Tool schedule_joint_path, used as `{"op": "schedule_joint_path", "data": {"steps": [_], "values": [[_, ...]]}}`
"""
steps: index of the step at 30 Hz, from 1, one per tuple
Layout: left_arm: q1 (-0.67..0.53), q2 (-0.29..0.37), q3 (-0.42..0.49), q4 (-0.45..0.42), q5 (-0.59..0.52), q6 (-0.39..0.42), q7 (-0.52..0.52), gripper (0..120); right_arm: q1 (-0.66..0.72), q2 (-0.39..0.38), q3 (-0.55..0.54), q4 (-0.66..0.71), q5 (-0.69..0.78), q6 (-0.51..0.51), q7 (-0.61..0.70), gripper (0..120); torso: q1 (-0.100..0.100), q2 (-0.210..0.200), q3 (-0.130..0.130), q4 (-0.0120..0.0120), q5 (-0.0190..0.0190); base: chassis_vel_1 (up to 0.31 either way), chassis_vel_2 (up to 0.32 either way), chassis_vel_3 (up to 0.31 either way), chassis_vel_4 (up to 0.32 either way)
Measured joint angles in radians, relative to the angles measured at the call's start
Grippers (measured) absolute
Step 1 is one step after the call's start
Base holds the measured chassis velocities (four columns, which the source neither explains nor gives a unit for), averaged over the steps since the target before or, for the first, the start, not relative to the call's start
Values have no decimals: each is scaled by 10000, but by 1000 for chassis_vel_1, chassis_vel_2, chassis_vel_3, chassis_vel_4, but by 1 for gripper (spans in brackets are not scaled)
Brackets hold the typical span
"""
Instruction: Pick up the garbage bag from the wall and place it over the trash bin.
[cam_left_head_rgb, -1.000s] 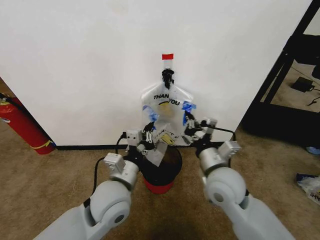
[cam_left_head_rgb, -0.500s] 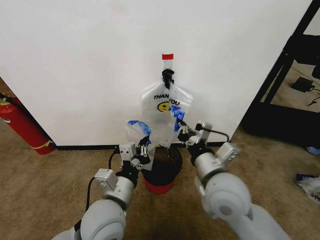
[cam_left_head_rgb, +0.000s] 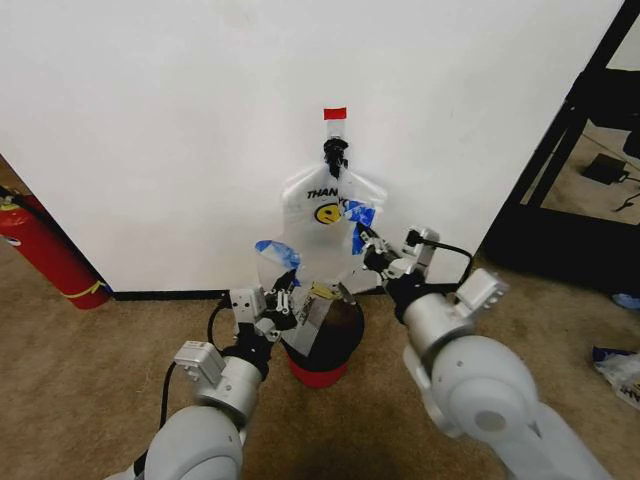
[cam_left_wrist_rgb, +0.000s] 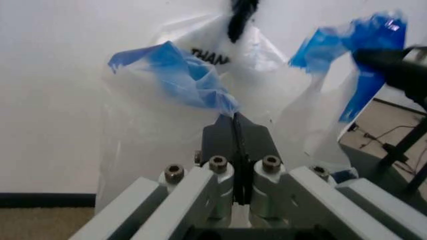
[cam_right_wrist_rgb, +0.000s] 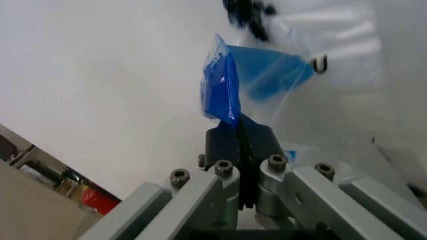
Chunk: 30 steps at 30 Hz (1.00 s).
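Your wall (cam_left_head_rgb: 150, 130) backs the garbage bag (cam_left_head_rgb: 305, 270), stretched above the trash bin (cam_left_head_rgb: 335, 335). Your left gripper (cam_left_head_rgb: 283, 298) and right gripper (cam_left_head_rgb: 372, 250) each pinch a blue rim patch.

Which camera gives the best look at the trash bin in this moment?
The head view: the trash bin stands by the wall, with the garbage bag held over it by the left gripper and right gripper. Both wrist views show the clamped blue rim and the wall instead.
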Motion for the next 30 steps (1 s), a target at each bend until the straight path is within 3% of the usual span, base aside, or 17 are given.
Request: {"op": "schedule_joint_path", "data": {"steps": [4, 14, 22, 30], "values": [[352, -3, -114, -18, -66, -21, 36, 0, -82, 138, -398, -478, -238, -75, -17, 0, -1, 0, -1, 1, 2, 0, 0, 0, 0], [139, -911, 488, 1129, 297, -288, 146, 0, -358, 801, -944, -2344, -1994, 75, -593, 0, 0, 0, 0, -1, 2, 0, 0, 0, 0], [-145, -1607, 1040, 1851, 536, -437, 209, 0, -735, 351, -575, -2222, -2738, 107, -615, 0, 0, 0, 0, -3, 2, 0, 0, 0, 0], [-453, -1779, 1207, 2387, 559, -612, 320, 0, -958, 366, -540, -2388, -2959, 140, -820, 0, 0, 0, 0, -1, 2, 0, 0, 0, 0]]}}
